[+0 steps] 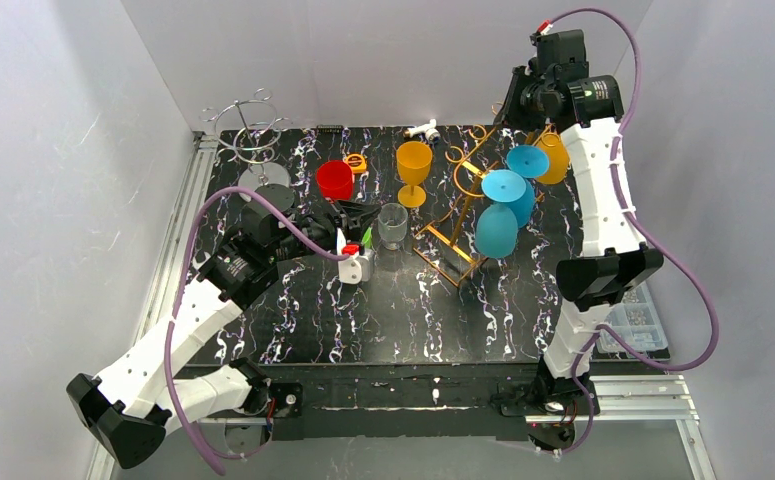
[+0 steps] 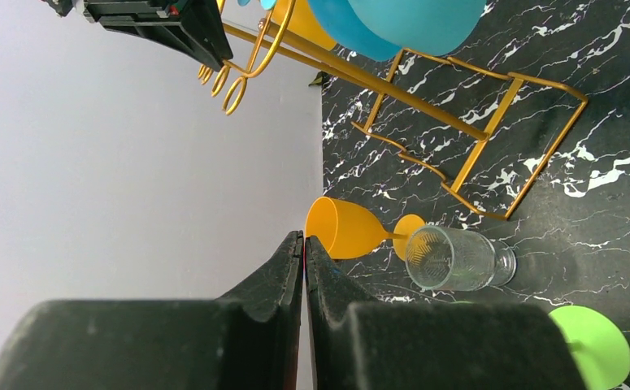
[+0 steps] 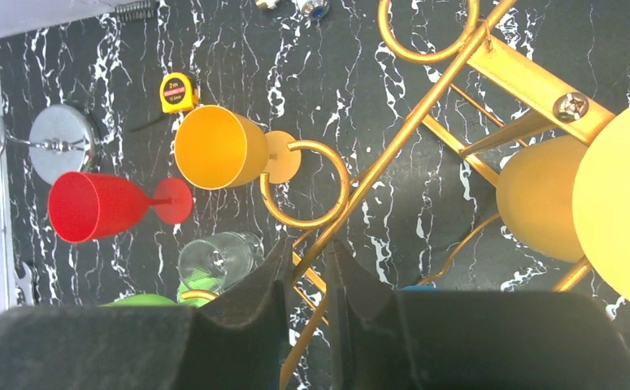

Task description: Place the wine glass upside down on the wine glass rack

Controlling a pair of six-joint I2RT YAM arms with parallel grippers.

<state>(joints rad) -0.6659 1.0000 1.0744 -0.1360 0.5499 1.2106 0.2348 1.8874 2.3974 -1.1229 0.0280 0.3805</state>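
A gold wire wine glass rack (image 1: 450, 243) stands right of centre on the black marble table. Two blue glasses (image 1: 498, 225) and a yellow-orange glass (image 1: 555, 158) hang upside down on it. A yellow wine glass (image 1: 414, 165) stands upright left of the rack, also in the left wrist view (image 2: 348, 227) and the right wrist view (image 3: 218, 146). My left gripper (image 1: 361, 214) is shut and empty (image 2: 304, 237), near a clear glass (image 1: 392, 225). My right gripper (image 1: 513, 103) is raised above the rack's back end, jaws closed on a rack rod (image 3: 458, 81).
A red glass (image 1: 334, 180) and a yellow tape measure (image 1: 356, 162) sit at the back left of centre. A silver wire rack (image 1: 253, 135) stands at the back left corner. A green glass (image 2: 596, 345) stands below my left gripper.
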